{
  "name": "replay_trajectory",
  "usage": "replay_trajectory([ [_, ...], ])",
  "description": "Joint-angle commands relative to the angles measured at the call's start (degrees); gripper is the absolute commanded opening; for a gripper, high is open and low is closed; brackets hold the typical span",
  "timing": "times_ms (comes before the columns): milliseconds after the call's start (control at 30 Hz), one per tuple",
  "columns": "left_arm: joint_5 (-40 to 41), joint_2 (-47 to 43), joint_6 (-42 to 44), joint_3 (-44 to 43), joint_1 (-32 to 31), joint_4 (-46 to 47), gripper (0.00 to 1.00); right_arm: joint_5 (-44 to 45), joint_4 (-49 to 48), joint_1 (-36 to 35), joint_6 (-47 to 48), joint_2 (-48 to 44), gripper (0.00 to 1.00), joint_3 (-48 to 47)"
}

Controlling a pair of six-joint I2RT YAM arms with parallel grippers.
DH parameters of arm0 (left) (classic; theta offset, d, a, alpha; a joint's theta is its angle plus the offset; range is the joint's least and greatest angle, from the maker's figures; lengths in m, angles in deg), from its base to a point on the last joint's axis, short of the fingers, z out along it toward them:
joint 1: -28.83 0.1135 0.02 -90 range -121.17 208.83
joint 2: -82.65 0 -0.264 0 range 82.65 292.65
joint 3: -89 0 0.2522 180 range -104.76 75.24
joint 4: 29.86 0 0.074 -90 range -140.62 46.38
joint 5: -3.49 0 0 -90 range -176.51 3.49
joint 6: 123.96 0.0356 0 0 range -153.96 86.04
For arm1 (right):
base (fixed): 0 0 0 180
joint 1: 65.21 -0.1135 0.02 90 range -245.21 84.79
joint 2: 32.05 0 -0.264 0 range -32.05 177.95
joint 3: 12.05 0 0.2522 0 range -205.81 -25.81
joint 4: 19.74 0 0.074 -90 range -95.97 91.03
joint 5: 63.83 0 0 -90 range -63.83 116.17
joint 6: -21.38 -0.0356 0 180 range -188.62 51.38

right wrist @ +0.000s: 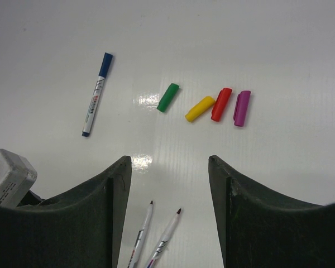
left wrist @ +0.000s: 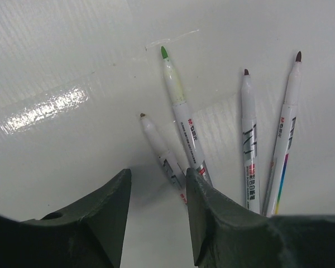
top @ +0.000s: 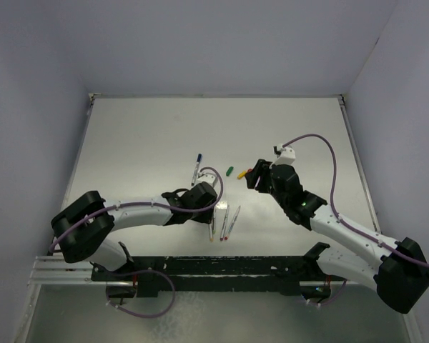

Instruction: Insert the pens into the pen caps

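White table [top: 143,143], seen from above and from both wrists. Four uncapped pens fan out at twelve to two o'clock from the left gripper [left wrist: 156,223], whose jaws stand apart and empty. The green-tipped pen [left wrist: 178,106] and a shorter-looking pen [left wrist: 159,145] run down to its right finger.

The right gripper [right wrist: 168,212] is likewise spread and empty. At its twelve to one o'clock lie the green cap [right wrist: 168,97], yellow cap [right wrist: 200,108], red cap [right wrist: 221,104] and purple cap [right wrist: 242,108]. A blue-capped pen [right wrist: 95,100] rests apart at ten o'clock.

The pens look light, stiff and smooth, likely to roll; mid-barrel seems the best hold. The caps look light enough to skid; gripping across the sides keeps the mouth free. Neighbouring pens crowd any pick, and the yellow, red and purple caps lie close together.
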Motion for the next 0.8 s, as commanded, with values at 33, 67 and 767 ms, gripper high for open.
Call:
replay_trajectory([
  [33, 2.8, 0.2, -0.5, -2.5, -1.0, -4.6, 0.46, 0.0, -2.7, 0.0, -0.4, -0.9, 0.60, 0.4],
  [67, 2.8, 0.2, -0.5, -2.5, -1.1, -5.0, 0.46, 0.0, -2.7, 0.0, -0.5, -0.9, 0.60, 0.4],
  [767, -3.1, 1.7, 0.9, -3.4, -4.5, -11.0, 0.37, -1.0, -2.2, 0.0, -1.5, -2.0, 0.60, 0.5],
])
